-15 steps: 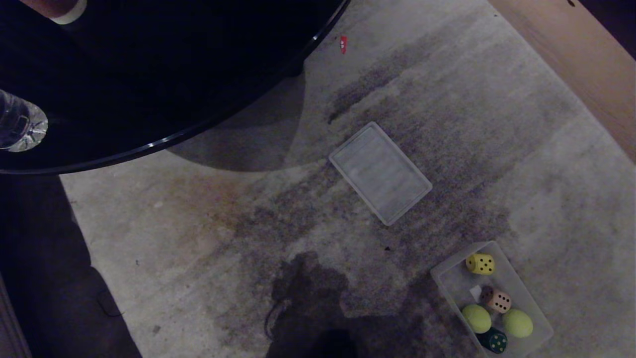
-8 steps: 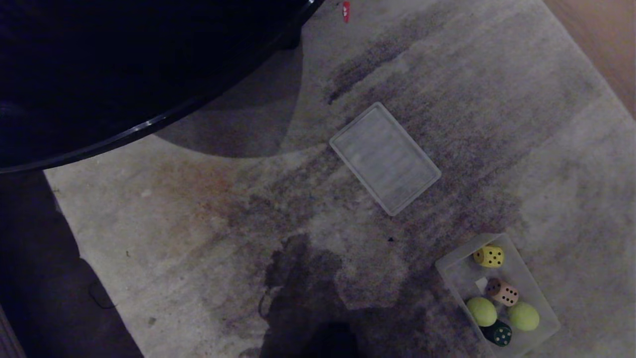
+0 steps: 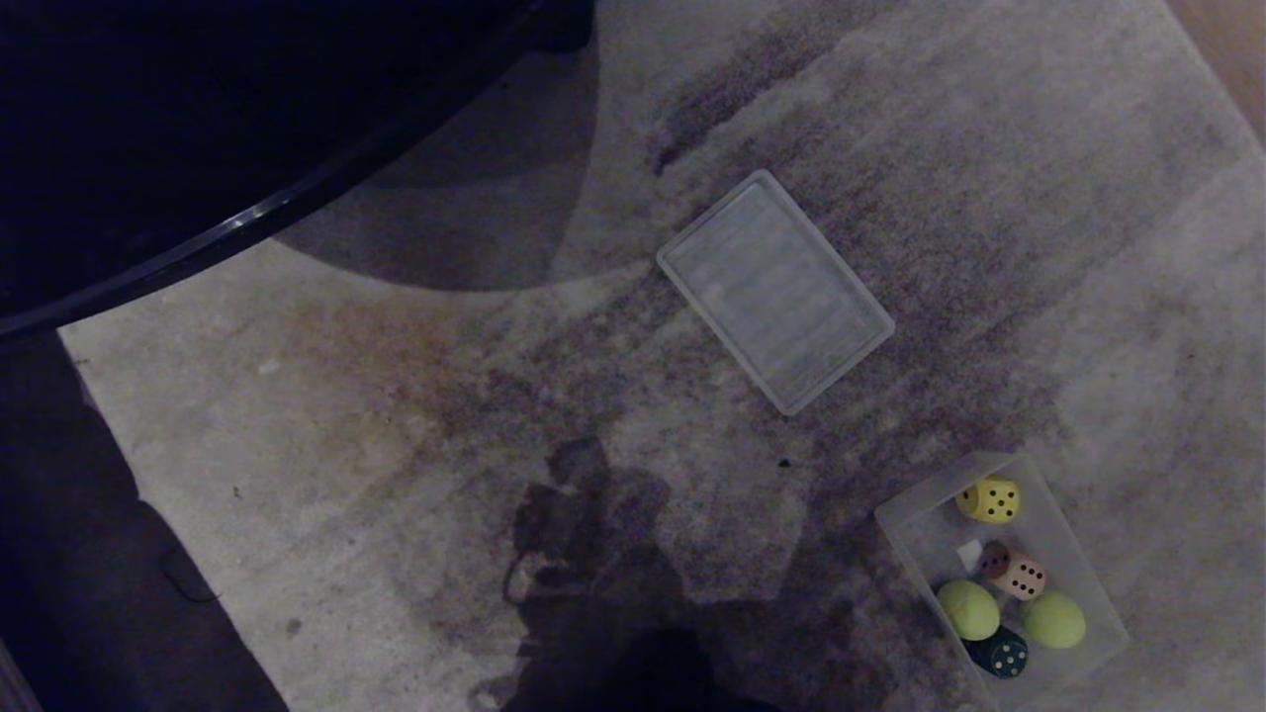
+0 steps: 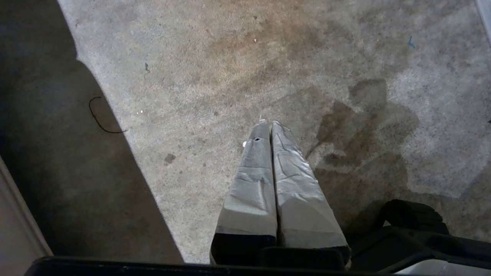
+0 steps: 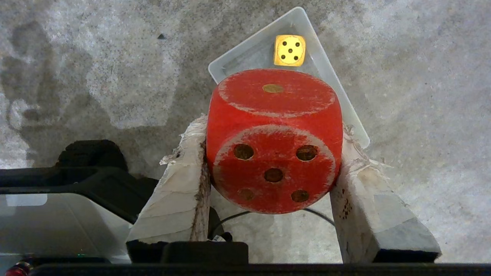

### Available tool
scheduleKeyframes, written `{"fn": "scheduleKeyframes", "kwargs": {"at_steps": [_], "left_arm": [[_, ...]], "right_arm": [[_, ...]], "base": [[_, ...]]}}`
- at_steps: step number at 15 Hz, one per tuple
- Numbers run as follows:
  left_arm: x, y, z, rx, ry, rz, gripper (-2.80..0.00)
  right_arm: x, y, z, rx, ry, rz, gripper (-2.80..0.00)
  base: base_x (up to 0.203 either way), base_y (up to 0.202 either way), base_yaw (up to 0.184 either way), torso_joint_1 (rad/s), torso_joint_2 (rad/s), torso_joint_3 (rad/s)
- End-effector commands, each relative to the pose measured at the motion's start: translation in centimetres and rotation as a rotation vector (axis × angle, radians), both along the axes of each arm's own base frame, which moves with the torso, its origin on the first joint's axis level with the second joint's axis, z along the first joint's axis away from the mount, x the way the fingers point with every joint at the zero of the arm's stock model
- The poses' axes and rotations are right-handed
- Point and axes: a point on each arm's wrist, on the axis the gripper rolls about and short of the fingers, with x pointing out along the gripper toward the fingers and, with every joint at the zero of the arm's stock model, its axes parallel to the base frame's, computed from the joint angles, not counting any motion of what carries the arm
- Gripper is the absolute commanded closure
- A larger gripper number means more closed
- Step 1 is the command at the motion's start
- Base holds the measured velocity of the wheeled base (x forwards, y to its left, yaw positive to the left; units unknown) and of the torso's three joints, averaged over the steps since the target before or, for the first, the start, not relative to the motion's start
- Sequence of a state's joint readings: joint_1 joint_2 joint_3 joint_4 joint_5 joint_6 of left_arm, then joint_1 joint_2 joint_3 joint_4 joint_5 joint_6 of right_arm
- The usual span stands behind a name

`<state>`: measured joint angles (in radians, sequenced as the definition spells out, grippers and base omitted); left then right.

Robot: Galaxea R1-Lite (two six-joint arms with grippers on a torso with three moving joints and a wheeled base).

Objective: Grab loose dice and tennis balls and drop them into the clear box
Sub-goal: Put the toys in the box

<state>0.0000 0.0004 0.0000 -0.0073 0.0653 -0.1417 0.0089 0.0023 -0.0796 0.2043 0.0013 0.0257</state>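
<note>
The right hand [image 5: 273, 153] pinched the red die [image 5: 274, 140] above the carpet, near the clear box [image 3: 902, 524]; releasing well meant centring over it first. The box held three dice and two tennis balls [image 3: 968, 609]. The left hand [image 4: 269, 128] hung pressed together.

Dim head view with heavy shadows over the carpet [image 3: 396, 445]; wrist views brighter and sharper.
</note>
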Motion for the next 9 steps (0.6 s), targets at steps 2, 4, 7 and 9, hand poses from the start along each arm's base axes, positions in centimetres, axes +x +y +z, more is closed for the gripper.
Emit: {"fn": "scheduleKeyframes", "kwargs": {"at_steps": [2, 4, 7, 9], "left_arm": [[0.01, 0.00, 0.01, -0.001, 0.001, 0.001, 0.00], [0.01, 0.00, 0.01, -0.002, 0.001, 0.001, 0.00], [0.01, 0.00, 0.01, -0.002, 0.001, 0.001, 0.00], [0.01, 0.00, 0.01, -0.002, 0.000, 0.001, 0.00]], "right_arm": [[-0.01, 0.00, -0.01, -0.001, 0.000, 0.001, 0.00], [-0.01, 0.00, -0.01, -0.001, 0.000, 0.001, 0.00], [-0.01, 0.00, -0.01, -0.001, 0.000, 0.001, 0.00], [-0.01, 0.00, -0.01, -0.001, 0.000, 0.001, 0.00]], "base": [[0.000, 0.000, 0.000, 0.000, 0.00, 0.000], [0.000, 0.000, 0.000, 0.000, 0.00, 0.000], [-0.020, 0.000, 0.001, 0.001, 0.00, 0.001], [-0.165, 0.000, 0.001, 0.003, 0.00, -0.002]]}}
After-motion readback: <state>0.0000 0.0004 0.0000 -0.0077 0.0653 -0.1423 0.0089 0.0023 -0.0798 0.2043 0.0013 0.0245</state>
